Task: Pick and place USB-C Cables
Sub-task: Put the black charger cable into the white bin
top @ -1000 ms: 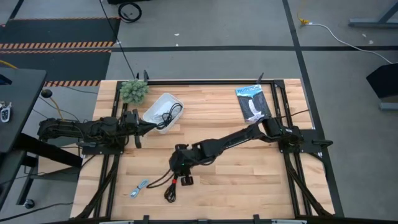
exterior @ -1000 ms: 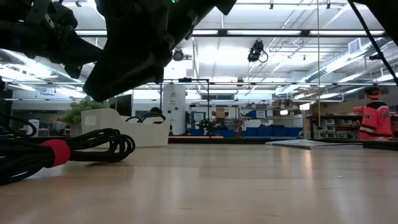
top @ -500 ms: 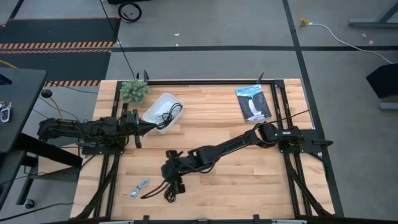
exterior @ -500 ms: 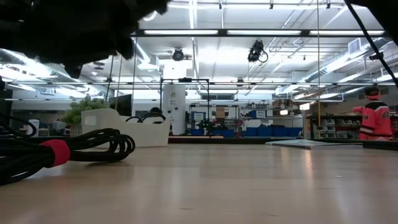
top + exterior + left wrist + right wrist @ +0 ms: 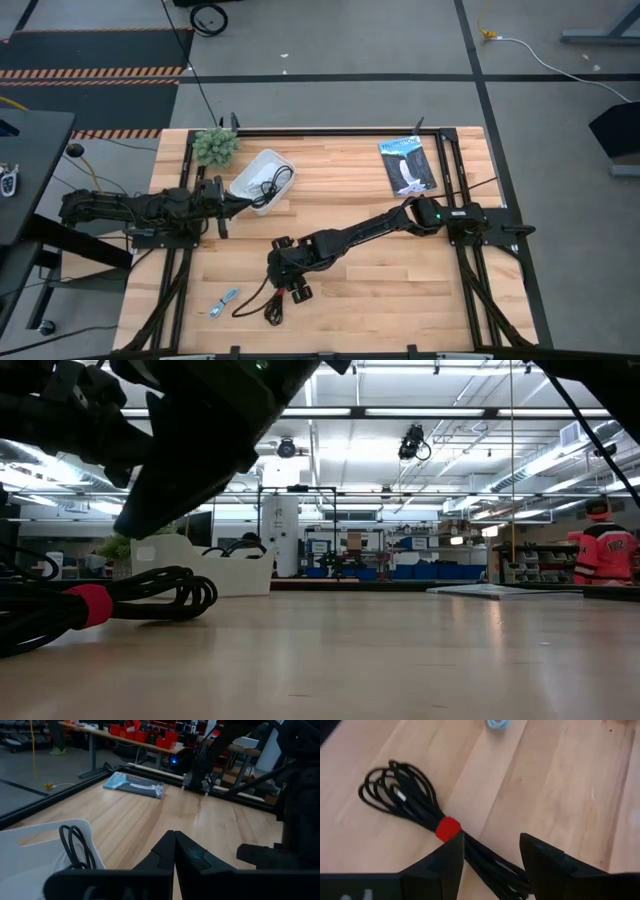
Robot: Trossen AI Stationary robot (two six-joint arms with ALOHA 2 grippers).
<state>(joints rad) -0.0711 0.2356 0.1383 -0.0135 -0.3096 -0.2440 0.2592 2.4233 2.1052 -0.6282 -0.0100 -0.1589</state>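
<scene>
Right wrist view: my right gripper (image 5: 490, 857) hangs over the black cable bundle with a red tie (image 5: 447, 828), fingers spread wide with nothing between them, straddling the strands just beside that tie. The bundle lies on the pale wooden table (image 5: 400, 270), well apart from the white plastic bin (image 5: 262, 177). I judge it light and floppy; gripping near the tie should hold the strands together. My left gripper (image 5: 174, 851) waits at the bin, fingers closed and empty.

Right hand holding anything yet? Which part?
Nothing held. The right hand is open above the black bundle with red tie, fingers straddling its straight end, not closed on it.
</scene>
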